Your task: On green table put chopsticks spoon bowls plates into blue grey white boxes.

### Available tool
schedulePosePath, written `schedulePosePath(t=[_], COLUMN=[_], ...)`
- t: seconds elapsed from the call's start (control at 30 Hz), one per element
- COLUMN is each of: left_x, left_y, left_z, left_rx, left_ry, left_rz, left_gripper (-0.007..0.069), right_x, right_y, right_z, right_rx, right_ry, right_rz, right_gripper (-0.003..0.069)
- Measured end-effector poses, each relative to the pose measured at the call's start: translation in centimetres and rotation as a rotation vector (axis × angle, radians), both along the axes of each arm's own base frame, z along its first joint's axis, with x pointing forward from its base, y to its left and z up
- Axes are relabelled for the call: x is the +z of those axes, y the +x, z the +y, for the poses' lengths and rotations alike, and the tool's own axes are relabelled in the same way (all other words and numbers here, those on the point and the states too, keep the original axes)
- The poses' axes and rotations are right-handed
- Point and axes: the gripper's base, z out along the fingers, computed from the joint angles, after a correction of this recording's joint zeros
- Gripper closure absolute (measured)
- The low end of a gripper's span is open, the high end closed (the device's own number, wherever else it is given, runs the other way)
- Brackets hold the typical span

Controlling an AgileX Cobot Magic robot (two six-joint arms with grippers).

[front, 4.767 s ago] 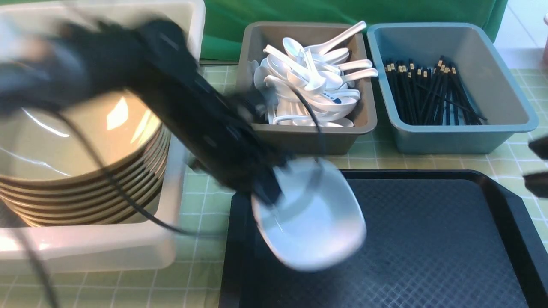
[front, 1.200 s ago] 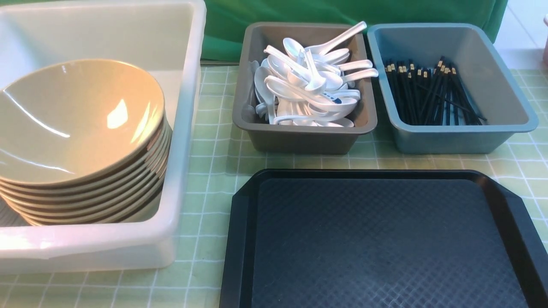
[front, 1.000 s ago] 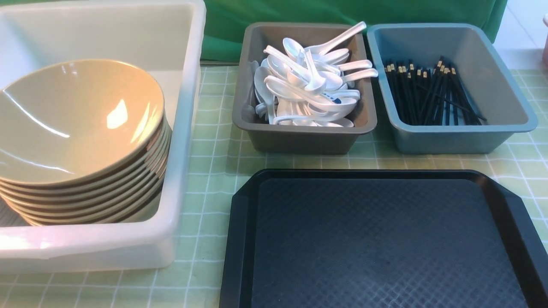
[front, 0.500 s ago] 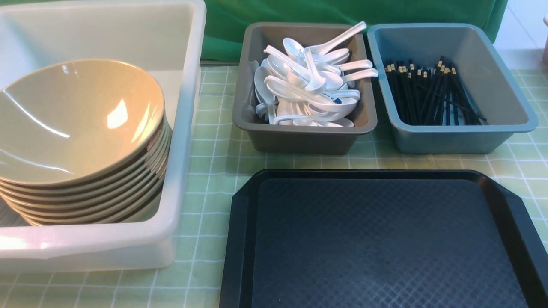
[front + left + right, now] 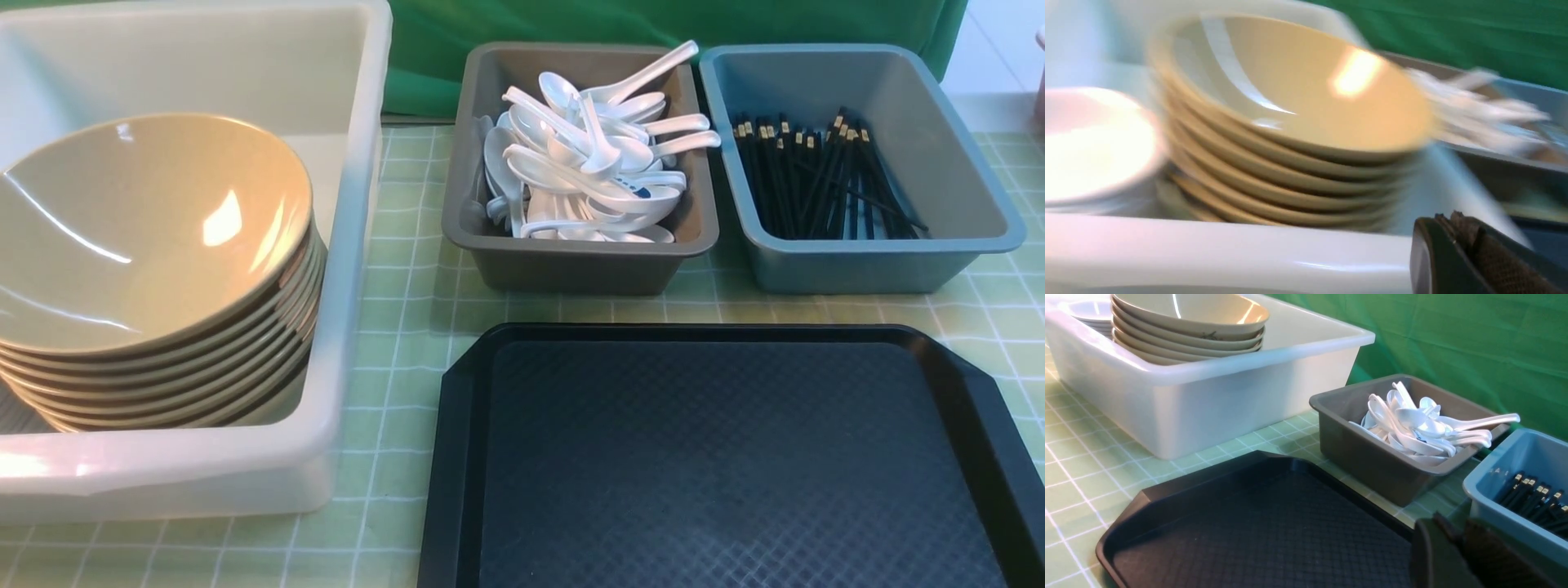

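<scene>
Left gripper (image 5: 1457, 228) pressed together, nothing between the dark fingers, seen only in the blurred left wrist view, just outside the near rim of the large translucent white plastic tub (image 5: 1216, 253). Right gripper (image 5: 1453, 535) with fingers close together and empty, only a thin slit between them; whether fully closed could not be told. Hung over the far corner of the black textured tray (image 5: 1257, 531), near the small blue-teal plastic box (image 5: 1506, 514). Neither arm visible from the front. Inside the white tub (image 5: 351, 245): a tall stack of wide, shallow, glossy tan bowls (image 5: 147, 245) with brown outsides, leaning slightly, and beside it, at the robot's left, a low stack of small glossy white plates (image 5: 1090, 147), overexposed and blurred. In the small dark grey-brown box (image 5: 571, 261): a heap of glossy white soup spoons (image 5: 596, 171), some handles poking above the rim. In the blue-teal box (image 5: 865, 261): a bundle of thin black chopsticks (image 5: 816, 180) with gold bands, lying lengthwise. All three boxes stood on the pale green checked table (image 5: 392, 327), grey between white and blue, the black tray (image 5: 735, 457) nearer the robot, bare. Green curtain (image 5: 653, 20) behind.
</scene>
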Motion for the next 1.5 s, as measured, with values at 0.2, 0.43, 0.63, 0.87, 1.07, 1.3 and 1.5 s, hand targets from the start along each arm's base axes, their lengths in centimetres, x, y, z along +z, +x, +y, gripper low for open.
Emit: schedulePosePath(t=[0.2, 0.43, 0.63, 0.87, 1.07, 1.3, 1.5], left_x=[-5.6, -8.6, -8.5, -8.5, -8.5, -8.5, -8.5], left_y=[2.0, 2.5, 2.6, 2.7, 2.7, 2.7, 2.7], left_z=[0.3, 0.2, -0.3, -0.6, -0.6, -0.6, -0.6], left_rx=[0.12, 0.122, 0.056, 0.012, 0.011, 0.01, 0.01], left_ry=[0.158, 0.159, 0.117, 0.115, 0.115, 0.115, 0.111], left_rz=[0.044, 0.096, 0.068, 0.062, 0.061, 0.059, 0.059], left_gripper=[0.0626, 0.0626, 0.0626, 0.0626, 0.0626, 0.0626, 0.0626], right_x=[0.0, 0.0, 0.0, 0.0, 0.0, 0.0, -0.3], right_y=[0.0, 0.0, 0.0, 0.0, 0.0, 0.0, 0.2], right_z=[0.0, 0.0, 0.0, 0.0, 0.0, 0.0, -0.8], right_rx=[0.0, 0.0, -0.001, -0.001, -0.001, -0.008, -0.242], right_ry=[-0.001, -0.001, 0.0, 0.0, 0.0, -0.011, -0.169], right_rz=[-0.001, -0.001, -0.002, -0.002, -0.002, -0.009, -0.062], right_gripper=[0.0543, 0.0536, 0.053, 0.0524, 0.0517, 0.0512, 0.0507])
